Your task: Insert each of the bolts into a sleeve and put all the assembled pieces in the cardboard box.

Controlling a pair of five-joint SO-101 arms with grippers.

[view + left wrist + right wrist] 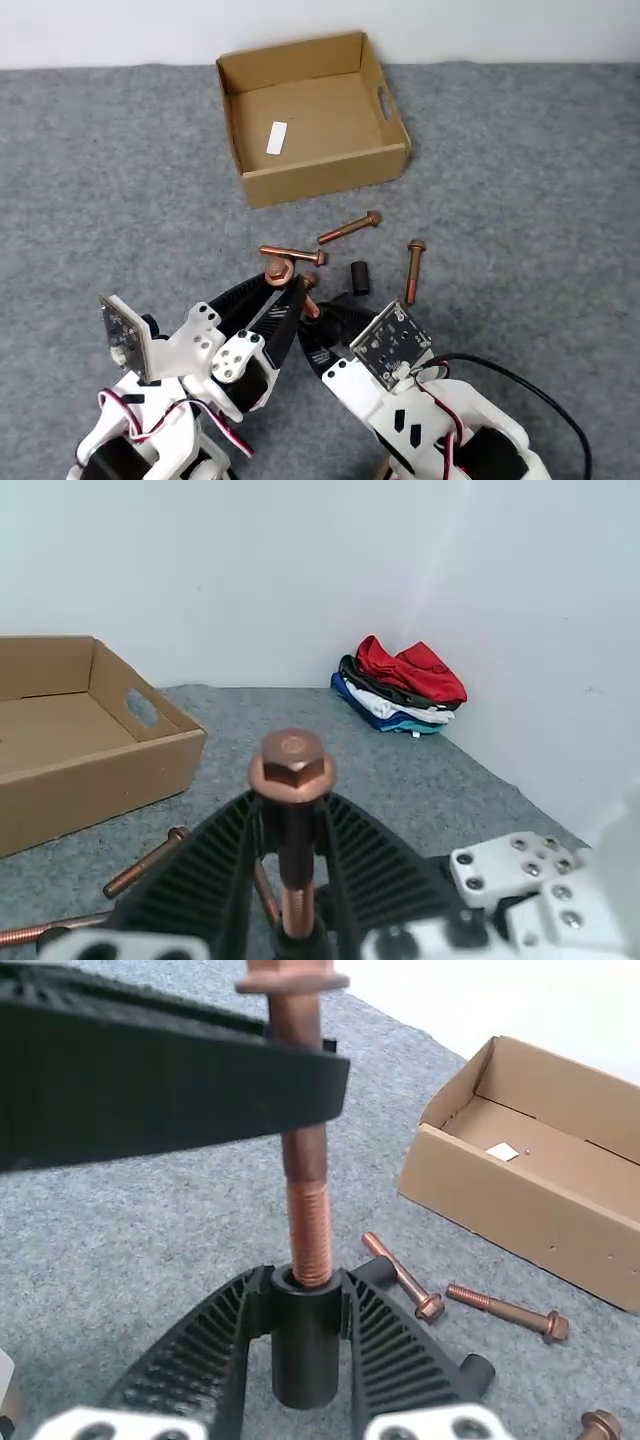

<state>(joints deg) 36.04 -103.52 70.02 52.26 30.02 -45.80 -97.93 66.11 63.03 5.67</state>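
Bolt (293, 830) and sleeve (308, 1345) are being mated, so the insertion step is in hand. The left gripper (292, 815) has its fingers (215, 870) clenched on the upper shank just under the hex head. It holds the bolt upright, with the threaded end just entering the mouth of the black sleeve. The right gripper (308, 1290) clamps that sleeve upright between its own fingers (215, 1355), directly below. The pair sits above the tabletop (520, 180), near four loose bolts (350, 228) and two spare sleeves (360, 277), and well short of the cardboard box (325, 170). In the high view the two arms angle in toward each other from the near edge, with the left arm's fingers crossing over the right's. The next move probably calls for a straight push along the bolt's axis, either lowering the bolt or raising the sleeve. Both need to stay in line so the thread does not catch on the rim. Once seated, one gripper would have to let go so the other can carry the assembly to the box, which looks to have no finished piece in it yet.
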